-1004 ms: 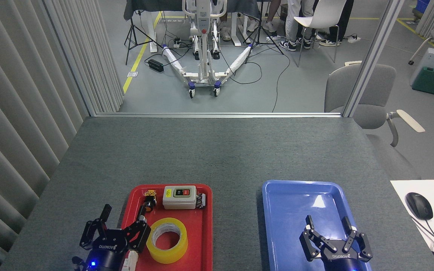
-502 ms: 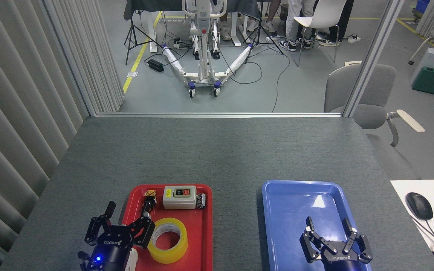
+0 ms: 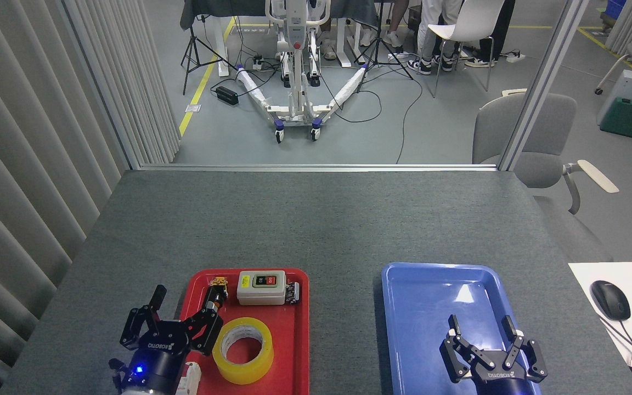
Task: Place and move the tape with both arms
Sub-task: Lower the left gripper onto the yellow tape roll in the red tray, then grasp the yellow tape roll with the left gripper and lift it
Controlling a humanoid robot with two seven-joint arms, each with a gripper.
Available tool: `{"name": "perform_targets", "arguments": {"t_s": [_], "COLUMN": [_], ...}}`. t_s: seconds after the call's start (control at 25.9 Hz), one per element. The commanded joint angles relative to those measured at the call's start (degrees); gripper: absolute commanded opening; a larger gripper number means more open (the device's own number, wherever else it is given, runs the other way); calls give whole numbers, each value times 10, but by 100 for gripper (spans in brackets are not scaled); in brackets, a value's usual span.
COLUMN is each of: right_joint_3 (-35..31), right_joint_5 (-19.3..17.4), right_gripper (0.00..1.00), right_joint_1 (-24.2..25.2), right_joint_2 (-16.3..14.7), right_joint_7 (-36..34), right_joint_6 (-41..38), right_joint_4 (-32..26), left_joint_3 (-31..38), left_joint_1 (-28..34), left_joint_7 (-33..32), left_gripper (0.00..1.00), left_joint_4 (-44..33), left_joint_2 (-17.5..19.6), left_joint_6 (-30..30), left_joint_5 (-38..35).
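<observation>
Grey, felt-like bench (image 3: 316, 219) carrying two glossy plastic trays with rounded corners: red tray (image 3: 294, 351) on the left, blue tray (image 3: 404, 329) on the right. In the red tray, flat on its side, the tape (image 3: 243, 350), a thick ring of translucent yellow film around a white cardboard core; behind it a boxy grey switch unit (image 3: 261, 287). Left gripper (image 3: 184, 302), black and jointed, over the red tray's left rim, fingers (image 3: 157, 296) spread apart, tape just right of the right finger, outside the gap. Right gripper (image 3: 481, 325) above the blue tray, fingers likewise apart, well away from the tape.
</observation>
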Motion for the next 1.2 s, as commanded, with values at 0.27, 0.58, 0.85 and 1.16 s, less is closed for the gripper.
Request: {"name": "perform_targets", "arguments": {"t_s": [0.27,0.58,0.85,1.16], "right_joint_3": [-3,-3,-3,-2], "right_joint_5": [1,0,0,0], "right_gripper": [100,100,100,100], "right_joint_1": [1,1,1,1], "right_joint_2": [-1,0,-5,-6], "right_joint_7": [0,3,7,4], "right_joint_6": [1,7,7,4], "right_joint_4": [0,-2,-2,-12], "left_joint_3": [-8,-10,-47,-69], "left_joint_1": [-13,-83,-166,-222], "left_joint_7": [-118,-396,-621,-771], "left_gripper": [100,100,100,100], "left_joint_4": [-36,-19,39,88], "left_joint_2": [16,28,34,35], "left_joint_6": [31,12,12,19], "left_joint_5": [48,47,46,44]}}
